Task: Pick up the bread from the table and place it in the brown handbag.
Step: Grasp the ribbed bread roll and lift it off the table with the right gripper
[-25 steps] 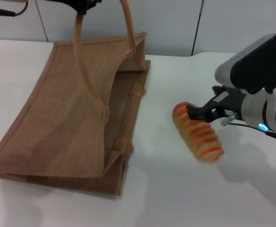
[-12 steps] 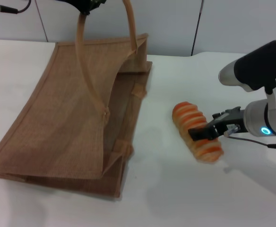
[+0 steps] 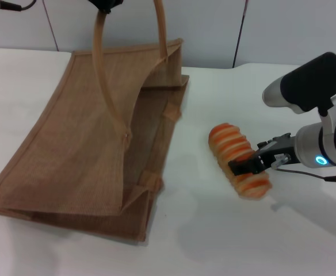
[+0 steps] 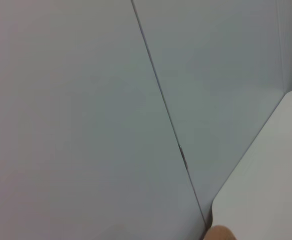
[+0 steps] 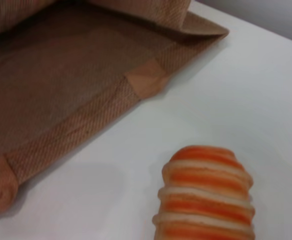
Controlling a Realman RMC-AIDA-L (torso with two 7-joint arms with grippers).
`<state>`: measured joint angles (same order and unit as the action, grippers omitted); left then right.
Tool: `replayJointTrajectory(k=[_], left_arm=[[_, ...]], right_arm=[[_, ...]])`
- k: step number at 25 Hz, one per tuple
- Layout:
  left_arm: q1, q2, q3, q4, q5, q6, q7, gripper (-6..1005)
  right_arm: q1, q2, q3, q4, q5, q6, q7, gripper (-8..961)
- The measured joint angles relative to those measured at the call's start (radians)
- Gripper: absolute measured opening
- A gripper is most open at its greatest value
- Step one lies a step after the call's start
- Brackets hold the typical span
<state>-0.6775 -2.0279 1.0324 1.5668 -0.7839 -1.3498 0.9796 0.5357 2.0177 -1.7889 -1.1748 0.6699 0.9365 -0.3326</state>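
The bread [image 3: 228,141], banded orange and cream, lies on the white table [image 3: 202,230] to the right of the brown handbag [image 3: 81,144]. My right gripper [image 3: 247,164] reaches in from the right and is open around the bread's nearer half, with the bread still resting on the table. The right wrist view shows the bread's far end [image 5: 206,195] and the handbag's open mouth [image 5: 61,75] beyond it. The handbag lies on its side with its mouth facing the bread. My left gripper [image 3: 105,4] at the top edge holds one handle [image 3: 99,63] raised, which lifts the upper wall.
A grey panelled wall [image 3: 283,29] runs behind the table. The left wrist view shows only that wall, a table corner [image 4: 266,190] and a tan handle tip [image 4: 218,234]. Bare tabletop lies between the bread and the bag and in front of both.
My right gripper moved from the bread's far end down to its nearer half and settled across it. The left gripper and raised handle shifted slightly; the bread barely moved.
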Motion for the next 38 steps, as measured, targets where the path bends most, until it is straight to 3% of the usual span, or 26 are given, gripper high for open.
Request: replayJointTrajectory(k=[10, 20, 38], left_arm=[[-0.01, -0.001, 0.0, 0.018, 0.01, -0.011, -0.004, 121], [-0.01, -0.002, 0.003, 0.018, 0.012, -0.014, -0.004, 121], [-0.01, -0.002, 0.063, 0.041, 0.013, -0.004, -0.014, 122]], right_arm=[[0.052, 0.004, 0.0, 0.101, 0.004, -0.013, -0.012, 884], [0.059, 0.004, 0.017, 0.116, 0.004, -0.008, -0.005, 879], [0.08, 0.0, 0.045, 0.099, 0.021, -0.012, -0.014, 693]])
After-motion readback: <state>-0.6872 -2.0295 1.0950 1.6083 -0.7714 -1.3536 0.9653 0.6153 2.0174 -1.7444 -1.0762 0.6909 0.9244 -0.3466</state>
